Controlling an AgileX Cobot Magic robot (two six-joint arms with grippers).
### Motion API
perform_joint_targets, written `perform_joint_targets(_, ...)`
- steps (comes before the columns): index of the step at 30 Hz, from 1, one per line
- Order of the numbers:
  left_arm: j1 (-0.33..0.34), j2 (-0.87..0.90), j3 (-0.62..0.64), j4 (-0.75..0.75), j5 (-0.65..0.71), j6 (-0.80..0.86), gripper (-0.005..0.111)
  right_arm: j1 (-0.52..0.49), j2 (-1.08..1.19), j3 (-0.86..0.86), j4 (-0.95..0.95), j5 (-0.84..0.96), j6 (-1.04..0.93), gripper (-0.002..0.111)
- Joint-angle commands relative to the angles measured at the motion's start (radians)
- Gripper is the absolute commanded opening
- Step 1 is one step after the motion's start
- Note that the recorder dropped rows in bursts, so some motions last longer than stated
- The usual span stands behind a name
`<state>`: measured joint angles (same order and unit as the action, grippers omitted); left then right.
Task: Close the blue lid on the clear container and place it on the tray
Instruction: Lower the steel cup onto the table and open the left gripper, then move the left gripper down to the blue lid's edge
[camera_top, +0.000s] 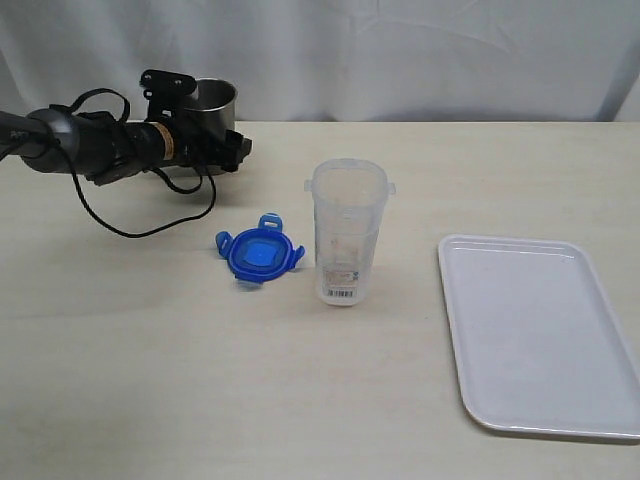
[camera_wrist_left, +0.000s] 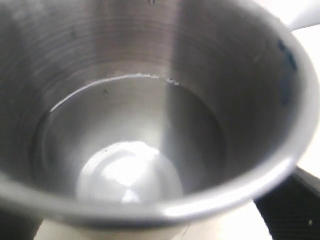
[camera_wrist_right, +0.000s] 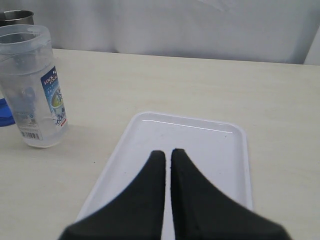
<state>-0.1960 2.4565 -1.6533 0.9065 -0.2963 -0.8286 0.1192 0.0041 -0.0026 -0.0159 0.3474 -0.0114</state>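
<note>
One tall clear plastic container (camera_top: 345, 240) stands uncapped on the worktop (camera_top: 150, 350), with a barcode sticker near its base. Only the right wrist view shows its blue picture label (camera_wrist_right: 53, 95), whose print is too small to read. One round blue snap-flap lid (camera_top: 258, 252) lies just beside it, and one flat white tray (camera_top: 540, 330) sits apart. The right hand (camera_wrist_right: 168, 155) has its fingers together over the tray. The left hand (camera_top: 228, 148) is spread wide at one steel cup (camera_top: 215, 100).

Inspection found the tall clear plastic container (camera_top: 347, 235) standing upright near the centre of the pale wooden table (camera_top: 200, 400). The round blue plastic lid (camera_top: 259, 254) lay flat just to its left, not touching it. The flat white rectangular plastic tray (camera_top: 540, 330) lay to its right, apart. The round steel cup (camera_top: 214, 100) stood at the rear, behind and left of the lid.
</note>
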Motion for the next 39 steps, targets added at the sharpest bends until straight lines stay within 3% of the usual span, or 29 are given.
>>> perform_joint_targets(1, 0.002, -0.017, 0.004, 0.041, 0.036, -0.048, 0.104, -0.006, -0.004, 0.003, 0.001, -0.002, 0.004, 0.004)
perform_joint_targets(11, 0.002, -0.043, 0.004, 0.075, 0.079, -0.091, 0.104, -0.006, -0.004, 0.003, 0.001, -0.002, 0.004, 0.004)
perform_joint_targets(18, 0.015, -0.093, 0.012, 0.086, 0.254, -0.077, 0.104, -0.006, -0.004, 0.003, 0.001, -0.002, 0.004, 0.004)
perform_joint_targets(24, 0.015, -0.1, 0.076, 0.128, 0.154, -0.058, 0.104, -0.006, -0.004, 0.003, 0.001, -0.002, 0.004, 0.004)
perform_joint_targets(33, 0.016, -0.104, 0.123, 0.124, 0.174, -0.083, 0.104, -0.006, -0.004, 0.003, 0.001, -0.002, 0.004, 0.004)
perform_joint_targets(39, 0.038, -0.159, 0.23, 0.126, 0.162, -0.083, 0.104, -0.006, -0.004, 0.003, 0.001, -0.002, 0.004, 0.004)
